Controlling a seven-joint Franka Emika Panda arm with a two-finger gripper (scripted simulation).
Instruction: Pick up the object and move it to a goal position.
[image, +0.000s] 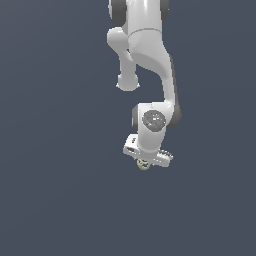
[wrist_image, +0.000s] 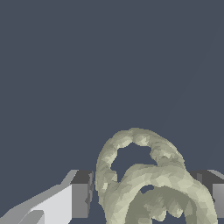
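Note:
The object (wrist_image: 144, 175) is a pale yellowish-beige knobbly ring-like piece with holes. In the wrist view it fills the space between my gripper's (wrist_image: 146, 194) two dark-tipped fingers (wrist_image: 82, 192), which sit against its two sides. In the exterior view the object (image: 144, 164) is a tiny speck just under the white hand of my gripper (image: 145, 162), partly hidden by it. The jaws are closed onto the object.
The white arm (image: 150, 55) reaches down from the top of the exterior view. Around it there is only a plain dark blue-grey surface (image: 60, 175), with no other objects or edges in view.

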